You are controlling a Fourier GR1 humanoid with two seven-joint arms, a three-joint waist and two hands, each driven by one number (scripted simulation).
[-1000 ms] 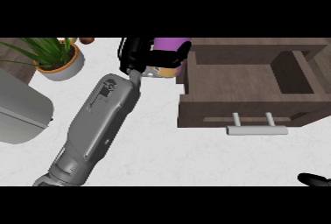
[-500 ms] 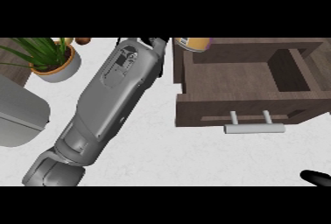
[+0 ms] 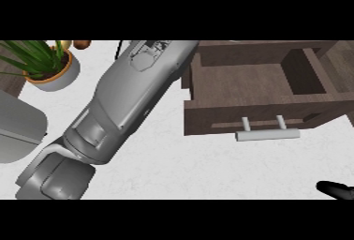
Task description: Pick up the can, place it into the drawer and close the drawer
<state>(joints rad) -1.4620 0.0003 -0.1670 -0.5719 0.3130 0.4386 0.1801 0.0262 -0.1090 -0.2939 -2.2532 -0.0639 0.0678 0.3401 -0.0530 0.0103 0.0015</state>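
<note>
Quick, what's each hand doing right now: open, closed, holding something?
Left hand: not in view; only its grey forearm shows, running past the top edge.
Right hand: just a black tip at the lower right edge; cannot tell.

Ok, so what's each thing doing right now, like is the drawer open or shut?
Drawer: pulled open, nothing showing inside.
Drawer handle: untouched.
Plant pot: upright on the counter.
Left forearm: stretched up beside the drawer's left side, hand out of view.
Right hand: only a tip shows at the lower right; open or shut unclear.
Can: not in view.
</note>
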